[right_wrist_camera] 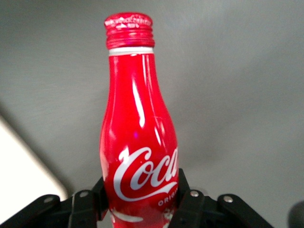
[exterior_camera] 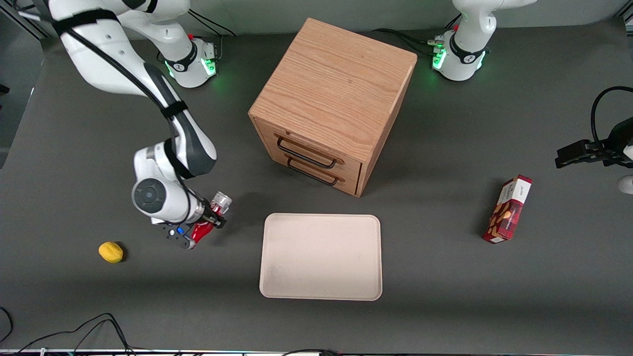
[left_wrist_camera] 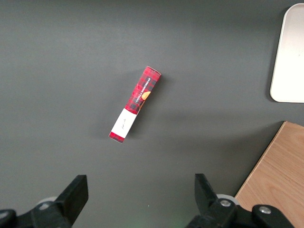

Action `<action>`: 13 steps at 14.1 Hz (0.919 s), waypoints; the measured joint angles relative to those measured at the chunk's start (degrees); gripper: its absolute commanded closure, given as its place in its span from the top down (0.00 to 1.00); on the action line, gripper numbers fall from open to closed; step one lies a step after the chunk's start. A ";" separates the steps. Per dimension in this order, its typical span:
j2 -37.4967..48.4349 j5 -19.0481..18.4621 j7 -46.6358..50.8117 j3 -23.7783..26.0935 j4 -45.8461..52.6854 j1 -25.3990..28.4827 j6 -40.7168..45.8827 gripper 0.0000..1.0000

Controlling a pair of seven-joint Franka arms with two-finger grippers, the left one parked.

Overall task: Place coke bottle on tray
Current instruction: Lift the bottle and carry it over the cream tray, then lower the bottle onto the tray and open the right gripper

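Note:
My right gripper (exterior_camera: pixel 212 220) (right_wrist_camera: pixel 138 199) is shut on the coke bottle (exterior_camera: pixel 210 220) (right_wrist_camera: pixel 137 137), a slim red bottle with white script and a red cap. The black fingers (right_wrist_camera: pixel 190 202) press on both sides of its lower body. In the front view the bottle hangs tilted in the gripper, silvery base up, just off the tray's short edge toward the working arm's end. The pale beige tray (exterior_camera: pixel 277 291) lies flat on the dark table with nothing on it; a corner of the tray (right_wrist_camera: pixel 19 171) shows in the right wrist view.
A wooden two-drawer cabinet (exterior_camera: pixel 331 101) stands farther from the front camera than the tray. A red snack box (exterior_camera: pixel 508 209) (left_wrist_camera: pixel 135 104) lies toward the parked arm's end. A yellow lemon (exterior_camera: pixel 111 251) sits near the gripper, toward the working arm's end.

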State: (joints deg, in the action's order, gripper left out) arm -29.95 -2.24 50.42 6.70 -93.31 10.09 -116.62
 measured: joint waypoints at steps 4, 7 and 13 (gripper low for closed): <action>0.20 0.03 -11.59 3.51 13.66 0.02 10.29 0.00; -8.26 0.29 -18.23 8.71 24.78 0.16 10.76 0.00; -29.27 0.29 -18.02 11.16 35.34 3.83 -4.72 0.00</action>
State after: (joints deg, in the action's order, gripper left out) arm -59.21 -1.95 32.41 17.86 -57.97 13.92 -121.33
